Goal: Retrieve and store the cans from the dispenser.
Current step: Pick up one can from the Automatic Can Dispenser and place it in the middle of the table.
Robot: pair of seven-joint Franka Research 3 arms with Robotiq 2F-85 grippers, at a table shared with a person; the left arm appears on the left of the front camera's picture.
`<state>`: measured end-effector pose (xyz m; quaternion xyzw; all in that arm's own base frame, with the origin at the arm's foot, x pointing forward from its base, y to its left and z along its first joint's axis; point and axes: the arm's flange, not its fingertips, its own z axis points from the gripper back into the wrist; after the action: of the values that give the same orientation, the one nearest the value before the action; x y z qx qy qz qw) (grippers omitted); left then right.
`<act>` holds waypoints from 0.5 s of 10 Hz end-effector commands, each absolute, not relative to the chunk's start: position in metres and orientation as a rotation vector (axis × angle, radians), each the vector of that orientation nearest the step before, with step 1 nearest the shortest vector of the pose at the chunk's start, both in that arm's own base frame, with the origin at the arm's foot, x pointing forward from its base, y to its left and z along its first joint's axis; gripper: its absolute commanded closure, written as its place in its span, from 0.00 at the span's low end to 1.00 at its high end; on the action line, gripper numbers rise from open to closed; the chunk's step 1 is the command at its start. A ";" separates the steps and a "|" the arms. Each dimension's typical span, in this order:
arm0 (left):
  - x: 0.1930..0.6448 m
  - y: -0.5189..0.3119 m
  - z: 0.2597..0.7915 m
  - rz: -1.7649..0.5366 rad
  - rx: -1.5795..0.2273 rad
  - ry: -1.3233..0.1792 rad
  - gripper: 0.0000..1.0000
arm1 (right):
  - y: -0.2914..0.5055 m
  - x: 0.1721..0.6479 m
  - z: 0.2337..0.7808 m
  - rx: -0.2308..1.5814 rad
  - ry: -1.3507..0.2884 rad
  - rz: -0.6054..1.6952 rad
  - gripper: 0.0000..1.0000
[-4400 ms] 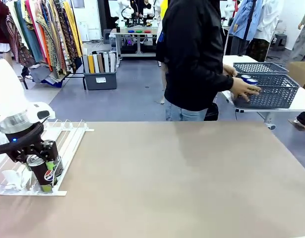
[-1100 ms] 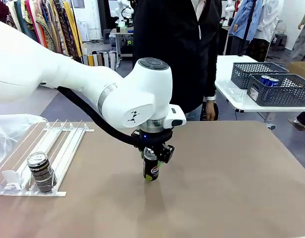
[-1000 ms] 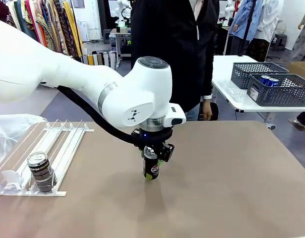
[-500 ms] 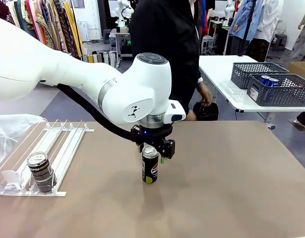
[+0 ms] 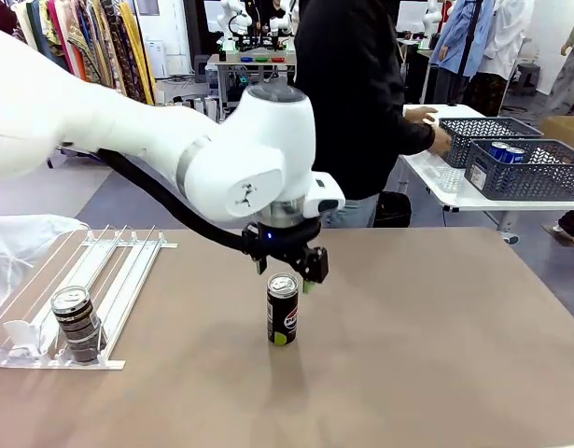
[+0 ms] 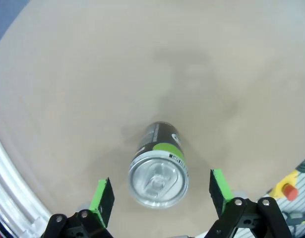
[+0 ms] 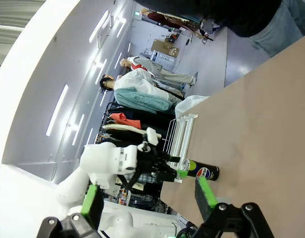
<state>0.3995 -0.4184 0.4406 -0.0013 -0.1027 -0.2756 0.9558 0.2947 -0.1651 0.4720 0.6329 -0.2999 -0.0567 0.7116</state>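
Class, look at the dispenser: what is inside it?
One dark, silver-topped can stands upright at the dispenser's near end. Its base is hidden behind the end stops.

Light was bright and even. The can point(image 5: 283, 311) cast a faint shadow on the table point(image 5: 436, 317). Wrist views curved at the edges, and light strips point(image 7: 58, 116) glared white.

Cans: one out on the table, one left in the rack, two binned.
Black can point(image 5: 283, 311) upright mid table point(image 5: 436, 355), silver top; dark can point(image 5: 77, 324) upright at near end of white-and-clear dispenser point(image 5: 119, 271); two blue cans point(image 5: 507, 151) upright in grey basket point(image 5: 539, 177).
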 end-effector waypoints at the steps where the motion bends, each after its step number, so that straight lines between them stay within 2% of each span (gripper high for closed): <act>1: 0.380 -0.376 0.493 -0.506 -0.029 -0.268 0.00 | -0.165 0.296 0.476 1.417 -0.673 -0.128 0.00; 3: 0.365 -0.315 0.546 -0.481 -0.108 -0.263 0.00 | -0.165 0.296 0.476 1.417 -0.673 -0.128 0.00; 5: 0.357 -0.218 0.579 -0.452 -0.374 -0.212 0.00 | -0.165 0.296 0.476 1.417 -0.673 -0.128 0.00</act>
<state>0.3651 -0.2766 0.5845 -0.1252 -0.1274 -0.2265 0.9575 0.2947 -0.1653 0.4719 0.6330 -0.2998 -0.0570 0.7115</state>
